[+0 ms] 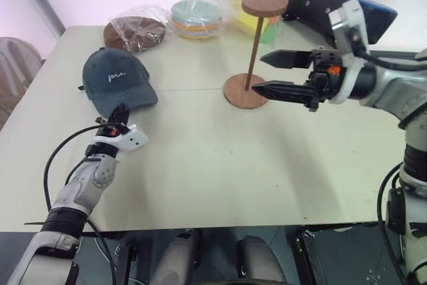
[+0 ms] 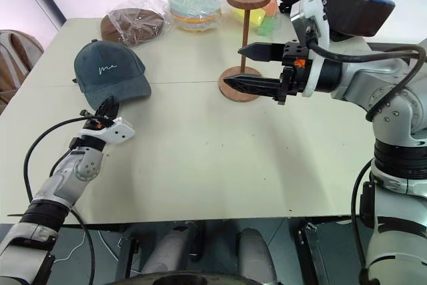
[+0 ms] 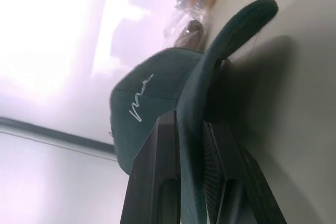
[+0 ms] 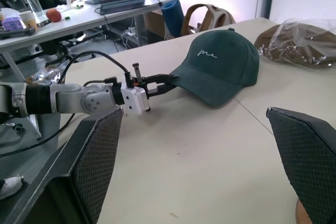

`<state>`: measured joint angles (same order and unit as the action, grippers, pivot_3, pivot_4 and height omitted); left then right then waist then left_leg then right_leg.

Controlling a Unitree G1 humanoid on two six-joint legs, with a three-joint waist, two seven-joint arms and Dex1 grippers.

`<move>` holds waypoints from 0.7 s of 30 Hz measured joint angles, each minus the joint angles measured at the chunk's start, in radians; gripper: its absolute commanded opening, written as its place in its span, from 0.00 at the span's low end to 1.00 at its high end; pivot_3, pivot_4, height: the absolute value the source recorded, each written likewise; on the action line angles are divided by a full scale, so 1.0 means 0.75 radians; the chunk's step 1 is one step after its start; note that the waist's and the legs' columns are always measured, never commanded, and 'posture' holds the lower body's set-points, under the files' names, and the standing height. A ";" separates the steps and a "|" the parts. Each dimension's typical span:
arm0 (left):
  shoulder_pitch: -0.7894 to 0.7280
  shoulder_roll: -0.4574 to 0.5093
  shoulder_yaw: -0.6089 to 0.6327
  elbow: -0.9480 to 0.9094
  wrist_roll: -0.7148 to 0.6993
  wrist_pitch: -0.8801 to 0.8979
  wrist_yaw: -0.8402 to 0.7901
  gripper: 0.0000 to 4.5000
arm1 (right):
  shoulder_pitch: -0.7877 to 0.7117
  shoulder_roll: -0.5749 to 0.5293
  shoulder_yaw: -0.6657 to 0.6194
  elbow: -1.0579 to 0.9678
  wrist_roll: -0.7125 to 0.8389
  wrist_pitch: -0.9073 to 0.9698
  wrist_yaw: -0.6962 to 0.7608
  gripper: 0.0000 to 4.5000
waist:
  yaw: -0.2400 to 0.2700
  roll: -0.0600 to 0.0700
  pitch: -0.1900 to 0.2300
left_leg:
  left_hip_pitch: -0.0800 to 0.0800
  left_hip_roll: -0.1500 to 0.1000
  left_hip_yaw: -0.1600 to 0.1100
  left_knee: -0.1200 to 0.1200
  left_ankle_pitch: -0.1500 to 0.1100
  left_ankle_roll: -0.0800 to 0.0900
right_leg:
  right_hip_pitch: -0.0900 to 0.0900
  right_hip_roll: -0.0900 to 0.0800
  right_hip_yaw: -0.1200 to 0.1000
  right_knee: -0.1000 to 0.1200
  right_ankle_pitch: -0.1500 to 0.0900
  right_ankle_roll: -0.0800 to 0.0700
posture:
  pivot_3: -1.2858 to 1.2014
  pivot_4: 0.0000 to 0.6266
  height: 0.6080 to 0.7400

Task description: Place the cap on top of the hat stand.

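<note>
Teal fabric baseball cap has its curved brim pinched by the left hand; the right hand gapes empty beside the brown wooden hat stand.

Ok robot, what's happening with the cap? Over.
Left gripper shut on cap brim. Right gripper open beside hat stand. Stand top bare.

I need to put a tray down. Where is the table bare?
Bare: the near half of the table, between the left tool on the cap and the right tool. Crowded: the far edge, with wrapped plates and the hat stand.
</note>
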<state>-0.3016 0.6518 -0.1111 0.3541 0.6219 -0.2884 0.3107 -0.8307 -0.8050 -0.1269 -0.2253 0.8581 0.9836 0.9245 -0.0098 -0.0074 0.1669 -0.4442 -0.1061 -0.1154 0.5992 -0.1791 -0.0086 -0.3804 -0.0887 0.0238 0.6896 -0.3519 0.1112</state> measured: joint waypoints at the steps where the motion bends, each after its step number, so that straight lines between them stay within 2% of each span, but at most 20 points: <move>1: -0.001 0.001 0.018 -0.041 0.000 0.002 0.000 0.13 | -0.009 -0.002 0.000 0.011 -0.005 -0.002 0.006 1.00 | 0.000 0.000 0.000 | 0.000 0.000 0.000 0.000 0.000 0.000 | 0.000 0.000 0.000 0.000 0.000 0.000 | 0.52 0.24 1.00; 5: -0.014 -0.001 0.035 -0.114 0.001 0.029 -0.002 0.13 | -0.020 -0.005 0.000 0.036 -0.026 -0.023 0.018 1.00 | -0.002 0.000 0.000 | 0.000 0.000 0.000 0.000 0.000 0.000 | 0.000 0.000 0.000 0.000 0.000 0.000 | 0.52 0.24 1.00; 21: 0.023 -0.016 0.035 -0.085 -0.011 0.045 -0.066 0.13 | -0.020 -0.005 0.001 0.058 -0.068 -0.046 0.061 1.00 | -0.003 0.000 0.000 | 0.000 0.000 0.000 0.000 0.000 0.000 | 0.000 0.000 0.000 0.000 0.000 0.000 | 0.52 0.24 1.00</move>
<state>-0.2845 0.6399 -0.0852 0.2905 0.6134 -0.2547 0.2612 -0.8460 -0.8086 -0.1265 -0.1814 0.8073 0.9493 0.9699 -0.0122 -0.0076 0.1669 -0.4441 -0.1061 -0.1152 0.5995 -0.1791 -0.0085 -0.3803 -0.0885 0.0239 0.6899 -0.3518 0.1115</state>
